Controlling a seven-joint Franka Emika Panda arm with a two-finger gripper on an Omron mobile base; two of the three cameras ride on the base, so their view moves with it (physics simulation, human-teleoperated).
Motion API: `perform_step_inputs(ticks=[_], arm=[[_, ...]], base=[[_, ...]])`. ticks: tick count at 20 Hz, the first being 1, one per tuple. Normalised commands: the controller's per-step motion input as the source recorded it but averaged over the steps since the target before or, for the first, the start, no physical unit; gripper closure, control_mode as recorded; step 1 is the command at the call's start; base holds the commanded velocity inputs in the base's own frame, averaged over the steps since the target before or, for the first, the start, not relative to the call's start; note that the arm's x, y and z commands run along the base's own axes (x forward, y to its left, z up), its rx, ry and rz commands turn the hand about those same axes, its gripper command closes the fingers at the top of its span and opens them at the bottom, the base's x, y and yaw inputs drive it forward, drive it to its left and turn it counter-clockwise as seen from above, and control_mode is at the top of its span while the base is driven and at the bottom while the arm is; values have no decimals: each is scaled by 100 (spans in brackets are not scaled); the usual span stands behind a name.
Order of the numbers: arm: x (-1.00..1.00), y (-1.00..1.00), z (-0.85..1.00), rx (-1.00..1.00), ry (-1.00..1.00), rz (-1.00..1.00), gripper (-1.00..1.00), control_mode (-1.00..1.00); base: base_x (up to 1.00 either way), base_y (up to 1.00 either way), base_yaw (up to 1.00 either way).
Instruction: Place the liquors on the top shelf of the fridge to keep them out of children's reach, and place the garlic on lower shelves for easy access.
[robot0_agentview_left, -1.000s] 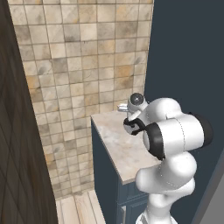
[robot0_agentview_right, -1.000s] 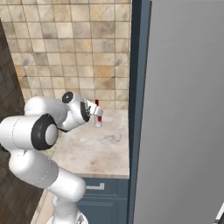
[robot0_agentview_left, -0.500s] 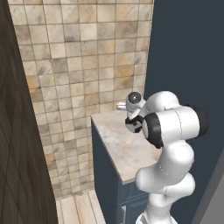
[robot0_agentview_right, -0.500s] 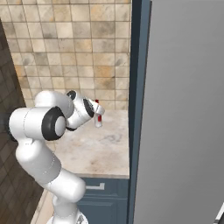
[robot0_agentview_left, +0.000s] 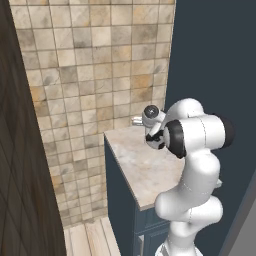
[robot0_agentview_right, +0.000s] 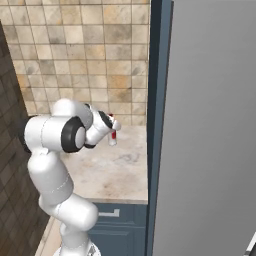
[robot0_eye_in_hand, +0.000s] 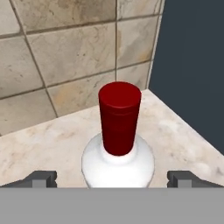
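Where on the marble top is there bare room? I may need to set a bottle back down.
The front stretch of the marble counter, between the white bottle and the front edge, lies bare. It is tight at the back corner, where the bottle stands between the open claw fingertips, close to the tiled wall and the dark blue panel.

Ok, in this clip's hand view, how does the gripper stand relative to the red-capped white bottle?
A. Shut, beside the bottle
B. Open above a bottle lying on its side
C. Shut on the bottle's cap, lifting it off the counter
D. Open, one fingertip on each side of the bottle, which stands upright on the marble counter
D: the gripper is open, its fingertips flanking the upright white bottle on the marble counter.
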Motion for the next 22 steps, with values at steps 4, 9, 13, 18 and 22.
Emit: perform_step_inputs(ticks=[4,9,13,18,22], arm=[[21,0,-16,0,0,0,-100,-100],[22,0,-15,0,0,0,-100,-100],[25,0,-13,0,0,0,-100,-100],[23,0,-15,0,0,0,100,-100],[13,-3,-19,0,0,0,100,-100]], base=[[0,0,0],[0,0,0],[0,0,0],[0,0,0],[0,0,0]])
